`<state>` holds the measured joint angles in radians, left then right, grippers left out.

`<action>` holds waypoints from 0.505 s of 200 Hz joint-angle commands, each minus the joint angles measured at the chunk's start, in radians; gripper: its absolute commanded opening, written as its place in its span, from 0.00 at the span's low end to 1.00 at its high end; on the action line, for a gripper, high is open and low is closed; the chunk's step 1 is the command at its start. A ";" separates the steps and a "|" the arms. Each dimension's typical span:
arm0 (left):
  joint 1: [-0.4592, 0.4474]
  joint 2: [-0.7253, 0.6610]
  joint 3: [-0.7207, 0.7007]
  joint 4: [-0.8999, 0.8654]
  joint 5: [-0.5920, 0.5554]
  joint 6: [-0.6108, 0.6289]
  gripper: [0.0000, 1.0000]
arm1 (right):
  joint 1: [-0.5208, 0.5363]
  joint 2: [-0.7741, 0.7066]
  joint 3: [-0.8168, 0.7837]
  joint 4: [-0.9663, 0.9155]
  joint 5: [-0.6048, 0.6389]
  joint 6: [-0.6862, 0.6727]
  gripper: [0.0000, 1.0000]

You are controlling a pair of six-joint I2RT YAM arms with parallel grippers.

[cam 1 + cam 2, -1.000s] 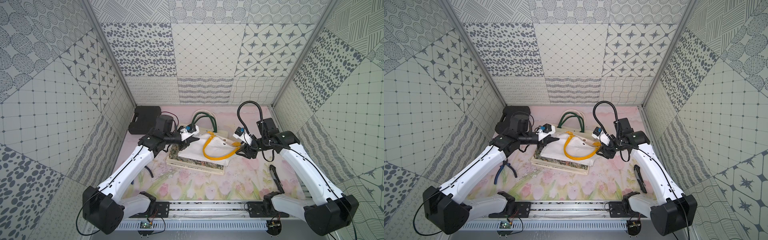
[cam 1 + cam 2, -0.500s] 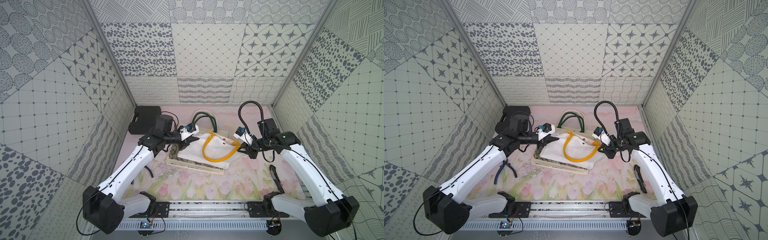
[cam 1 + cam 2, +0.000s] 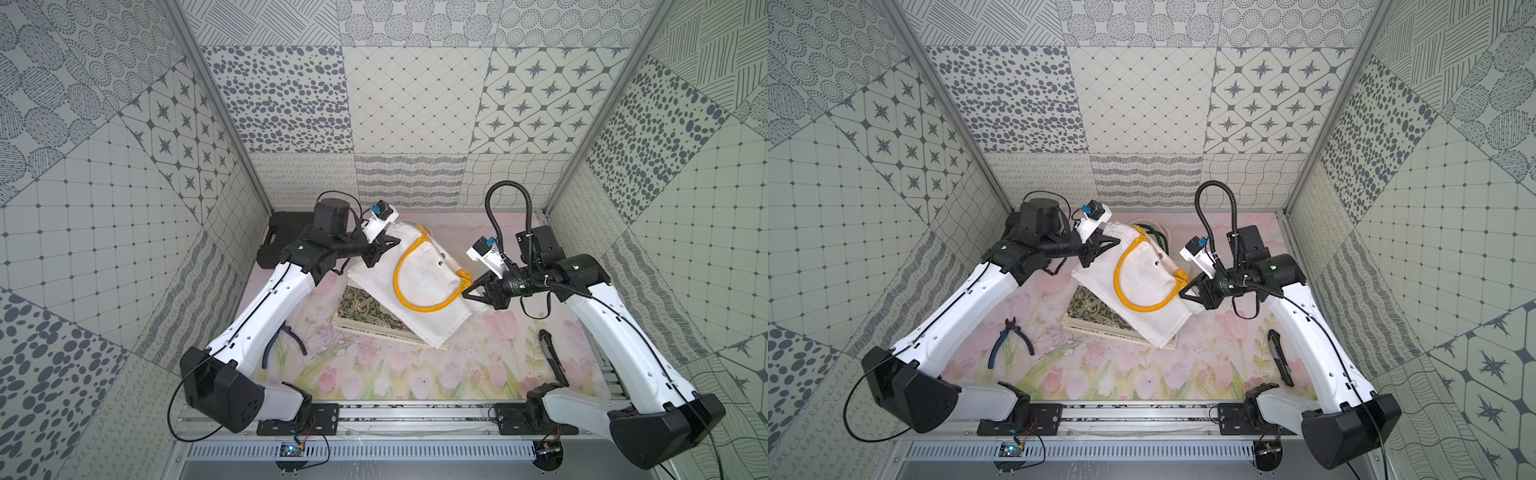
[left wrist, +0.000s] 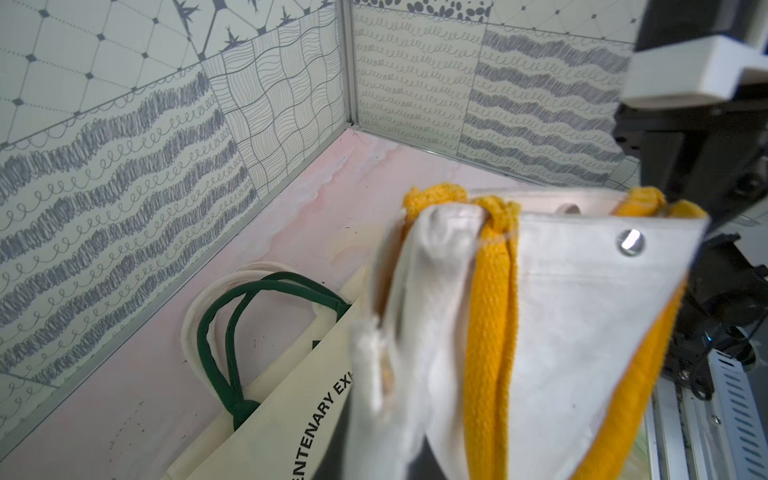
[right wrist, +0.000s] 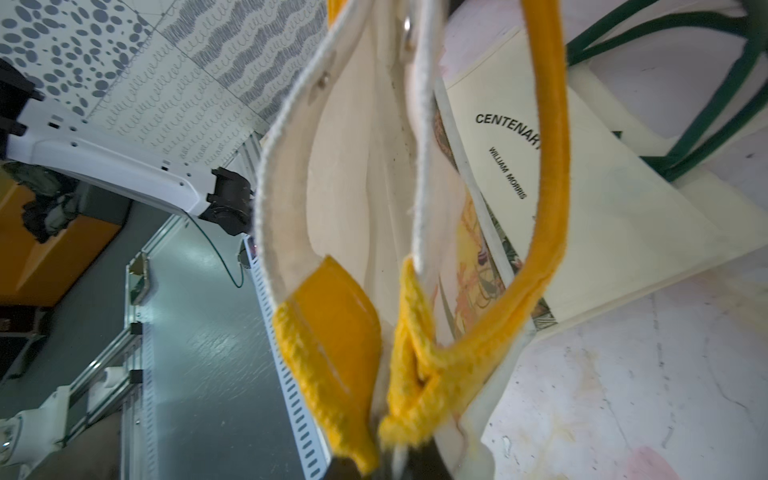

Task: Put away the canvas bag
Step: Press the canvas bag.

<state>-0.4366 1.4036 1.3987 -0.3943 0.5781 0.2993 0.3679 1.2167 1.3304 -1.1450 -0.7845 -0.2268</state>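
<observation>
Right pincer [image 3: 467,290] is clamped on the canvas bag [image 3: 419,291] beside its yellow handle [image 3: 395,278]. Left pincer [image 3: 383,252] sits at the opposite corner; apart or gripping, I cannot tell.

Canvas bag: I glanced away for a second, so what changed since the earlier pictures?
The right pincer closed on the bag's corner at the yellow handle. Both arms raised the bag's top edge above the tote; the end at the left pincer swung toward the back wall. Tote, pliers and black tool stayed put.
</observation>
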 commanded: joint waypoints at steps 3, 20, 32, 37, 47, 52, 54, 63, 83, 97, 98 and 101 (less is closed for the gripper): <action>0.002 0.049 0.029 -0.062 -0.308 -0.256 0.59 | 0.080 0.020 0.044 0.135 -0.038 0.232 0.00; 0.003 0.032 0.017 -0.064 -0.416 -0.307 0.63 | 0.096 0.033 0.029 0.239 0.023 0.437 0.00; 0.004 0.014 0.015 -0.090 -0.430 -0.311 0.65 | 0.109 0.035 0.022 0.305 0.035 0.530 0.00; 0.004 0.003 0.008 -0.097 -0.430 -0.312 0.66 | 0.115 0.035 0.019 0.333 0.040 0.563 0.00; 0.002 -0.026 -0.017 -0.100 -0.427 -0.310 0.70 | 0.120 0.029 0.012 0.391 0.058 0.621 0.00; 0.002 -0.045 -0.036 -0.099 -0.429 -0.307 0.78 | 0.121 0.024 0.007 0.417 0.071 0.651 0.00; 0.003 -0.053 -0.042 -0.096 -0.430 -0.305 0.81 | 0.121 0.022 0.004 0.426 0.076 0.664 0.00; 0.002 -0.093 -0.079 -0.090 -0.434 -0.303 0.91 | 0.121 0.010 -0.003 0.462 0.117 0.715 0.00; 0.002 -0.188 -0.162 -0.060 -0.397 -0.300 0.91 | 0.112 -0.004 -0.025 0.514 0.202 0.839 0.00; 0.000 -0.243 -0.213 -0.022 -0.340 -0.301 0.91 | 0.104 0.007 -0.042 0.529 0.221 0.926 0.00; 0.001 -0.247 -0.216 -0.021 -0.337 -0.302 0.91 | 0.104 0.008 -0.043 0.529 0.222 0.929 0.00; 0.000 -0.256 -0.224 -0.019 -0.331 -0.301 0.91 | 0.105 0.013 -0.043 0.527 0.227 0.943 0.00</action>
<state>-0.4366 1.2640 1.2732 -0.4252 0.2272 0.0601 0.4862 1.2514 1.2942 -0.8387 -0.6338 0.5030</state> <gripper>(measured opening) 0.911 0.099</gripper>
